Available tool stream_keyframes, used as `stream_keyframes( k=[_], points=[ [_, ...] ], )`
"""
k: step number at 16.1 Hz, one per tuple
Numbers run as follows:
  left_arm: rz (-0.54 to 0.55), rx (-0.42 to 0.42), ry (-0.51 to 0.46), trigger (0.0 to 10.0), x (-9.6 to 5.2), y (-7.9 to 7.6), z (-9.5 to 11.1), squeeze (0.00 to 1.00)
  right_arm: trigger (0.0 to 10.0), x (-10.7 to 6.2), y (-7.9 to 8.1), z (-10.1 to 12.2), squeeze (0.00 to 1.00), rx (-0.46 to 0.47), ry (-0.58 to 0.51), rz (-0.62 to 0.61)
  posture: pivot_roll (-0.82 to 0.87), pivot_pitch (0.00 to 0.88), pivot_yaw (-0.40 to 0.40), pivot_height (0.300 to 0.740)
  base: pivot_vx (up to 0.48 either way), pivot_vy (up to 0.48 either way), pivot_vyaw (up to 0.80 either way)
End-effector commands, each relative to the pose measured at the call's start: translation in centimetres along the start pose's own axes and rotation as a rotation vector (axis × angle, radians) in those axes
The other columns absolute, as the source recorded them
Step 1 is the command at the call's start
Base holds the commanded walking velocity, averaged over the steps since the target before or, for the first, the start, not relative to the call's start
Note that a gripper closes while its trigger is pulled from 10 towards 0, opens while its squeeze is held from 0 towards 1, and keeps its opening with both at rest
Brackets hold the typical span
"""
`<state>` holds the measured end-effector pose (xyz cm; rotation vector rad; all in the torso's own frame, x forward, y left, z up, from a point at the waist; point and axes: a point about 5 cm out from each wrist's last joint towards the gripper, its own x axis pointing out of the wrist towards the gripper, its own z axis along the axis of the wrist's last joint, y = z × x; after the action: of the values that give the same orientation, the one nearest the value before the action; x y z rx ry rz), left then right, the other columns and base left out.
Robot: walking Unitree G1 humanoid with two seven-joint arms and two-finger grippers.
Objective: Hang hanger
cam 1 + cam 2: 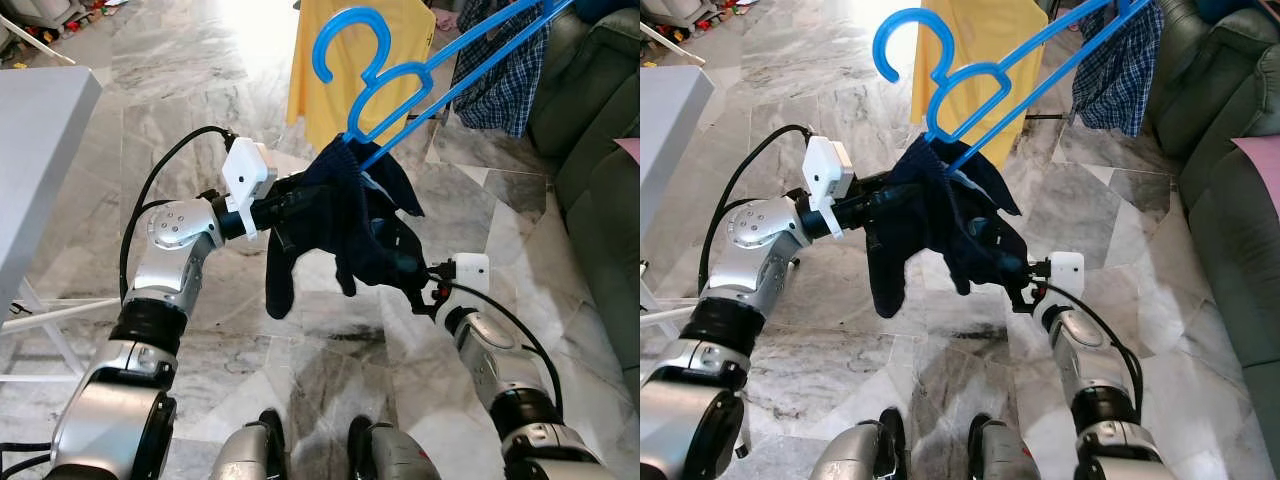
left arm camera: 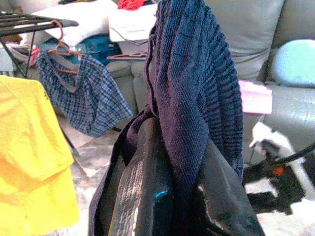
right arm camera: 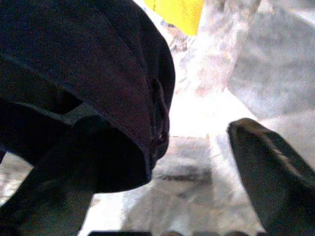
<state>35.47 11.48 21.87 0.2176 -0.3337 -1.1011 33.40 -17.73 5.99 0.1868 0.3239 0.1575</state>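
A blue plastic hanger (image 1: 320, 50) is held up tilted in front of me, hook uppermost. A dark navy knitted garment (image 1: 340, 215) hangs bunched from its lower end. My left gripper (image 1: 308, 205) reaches in from the left, its fingertips buried in the cloth. In the left wrist view the two black fingers (image 2: 147, 187) stand close together with the navy fabric pinched between them. My right gripper (image 1: 405, 265) sits low on the right, at the garment's hanging edge. In the right wrist view this gripper (image 3: 192, 162) is open, and a fold of the garment (image 3: 98, 88) lies over one finger.
A yellow shirt (image 1: 310, 100) and a blue checked garment (image 1: 500, 80) hang ahead from a dark drying rack (image 2: 29, 19). A grey-green sofa (image 1: 600, 150) lines the right side. A white table (image 1: 40, 150) stands on the left. Marble floor (image 1: 200, 80) lies between.
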Motion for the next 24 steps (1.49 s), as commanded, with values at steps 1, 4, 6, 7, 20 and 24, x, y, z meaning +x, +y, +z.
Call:
stream_keyframes(
  k=[1, 4, 6, 7, 20, 24],
  points=[
    [0.011, 0.013, -0.062, 0.0, -0.1, 0.3, 1.3, 0.0, 1.9, 0.1, 0.4, 0.1, 0.0, 0.046, -0.014, 0.039, -0.12, 0.242, 0.025, 0.74, 0.0, 0.0, 0.0],
    [0.019, 0.005, -0.044, 0.0, -0.3, 0.2, 1.0, 0.0, 10.0, -0.1, 3.0, 2.5, 0.0, 0.083, -0.125, 0.252, -0.13, 0.244, 0.025, 0.74, 0.0, 0.0, 0.0],
    [0.027, -0.004, -0.036, 0.0, -0.3, 0.0, 0.8, 0.0, 10.0, -1.7, 4.3, 3.4, 1.0, 0.109, -0.171, 0.419, -0.13, 0.245, 0.028, 0.74, 0.0, 0.0, 0.0],
    [0.028, -0.006, -0.036, 0.0, -0.3, 0.0, 0.7, 0.0, 10.0, -1.9, 4.2, 3.2, 1.0, 0.102, -0.157, 0.419, -0.13, 0.245, 0.028, 0.74, 0.0, 0.0, 0.0],
    [0.038, 0.011, -0.072, 0.0, 0.2, 0.9, 2.4, 0.0, 10.0, -2.7, 3.1, -0.2, 0.38, 0.125, -0.035, 0.286, -0.13, 0.251, 0.043, 0.74, 0.0, 0.0, 0.0],
    [0.043, 0.002, -0.073, 0.0, 0.1, 0.9, 2.2, 0.0, 10.0, -2.0, 1.8, -0.2, 0.0, 0.255, -0.056, 0.165, -0.13, 0.249, 0.041, 0.74, 0.0, 0.0, 0.0]
  ],
)
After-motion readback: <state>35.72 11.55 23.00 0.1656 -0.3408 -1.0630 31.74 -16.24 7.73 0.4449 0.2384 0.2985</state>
